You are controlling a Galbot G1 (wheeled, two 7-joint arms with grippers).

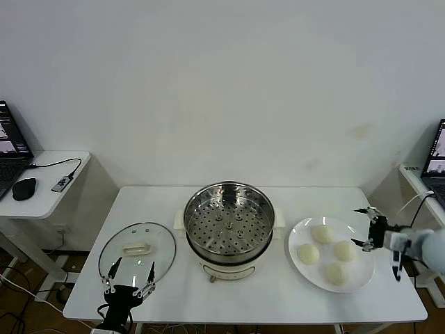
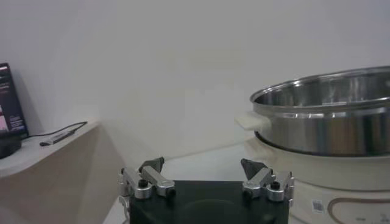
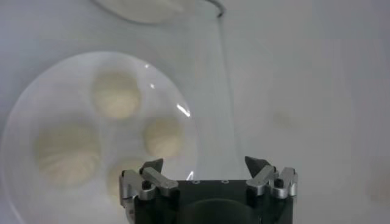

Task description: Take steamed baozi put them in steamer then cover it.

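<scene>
Four steamed baozi (image 1: 324, 252) on a white plate (image 1: 300, 267) near the right edge of the surface (image 1: 278, 299), close together, none lifted. Steamer (image 1: 229, 223) at the middle of the surface, just beside the plate, open on top, perforated tray bare, no bun inside. Cover (image 1: 138, 250) flat near the front left corner, handle up, apart from the steamer.

Right hand (image 1: 366, 227) just past the plate's right rim, near the right edge of the surface, fingers apart, nothing between them, no bun touched. In the right wrist view, right hand (image 3: 208, 165) beside the plate with the buns to one side of it rather than between the fingers. Left hand (image 1: 129, 278) raised at the front edge by the cover's near rim, fingers apart, empty, waiting.

Step in hand, by the look of it: the approach to the first bun; nothing of the task done so far. Next move likely calls for a shift inward over the plate, a descent around one bun clear of its neighbours, and a gentle close, soft dough being easy to dent.
</scene>
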